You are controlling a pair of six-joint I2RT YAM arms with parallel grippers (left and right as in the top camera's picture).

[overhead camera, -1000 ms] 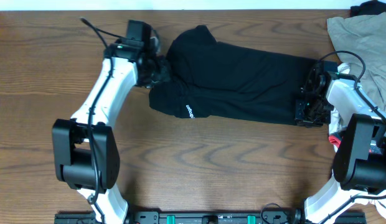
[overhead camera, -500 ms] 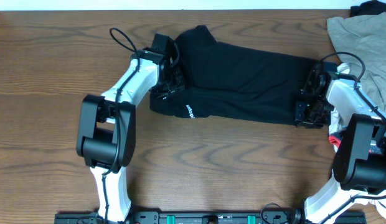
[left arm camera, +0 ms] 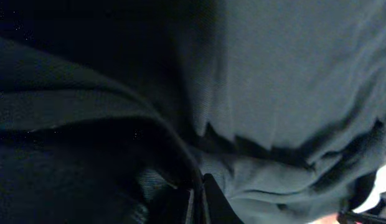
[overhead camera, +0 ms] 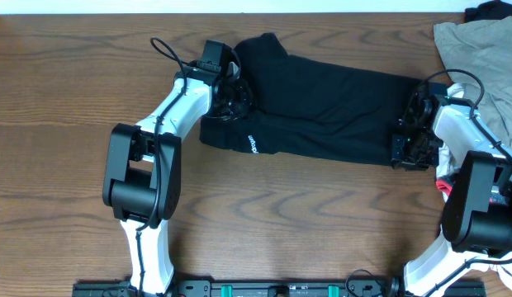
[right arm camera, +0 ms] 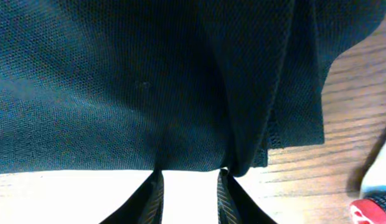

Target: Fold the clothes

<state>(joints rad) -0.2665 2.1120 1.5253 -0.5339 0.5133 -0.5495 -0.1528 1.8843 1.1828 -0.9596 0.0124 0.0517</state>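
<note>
The clothes (overhead camera: 322, 107), one long black garment with a small white logo (overhead camera: 250, 145), lie lengthwise across the far half of the table. My left gripper (overhead camera: 233, 92) sits on their left end. In the left wrist view its jaws are pressed together (left arm camera: 196, 200) with dark cloth (left arm camera: 286, 74) bunched around them. My right gripper (overhead camera: 405, 142) rests at the right end. In the right wrist view its fingers stand a little apart (right arm camera: 190, 171), their tips sunk into the hem of the clothes (right arm camera: 118, 81), which folds around the right tip.
A beige-khaki garment (overhead camera: 483, 49) lies at the back right corner with a small dark item (overhead camera: 487, 10) behind it. A red-and-white item (overhead camera: 444, 177) sits beside the right arm, its red edge (right arm camera: 370, 211) showing. Bare wood table (overhead camera: 58, 124) spreads to the left and front.
My left arm swung right from beside the clothes onto their left end, and its jaws closed there. The right arm has stayed where it was.
</note>
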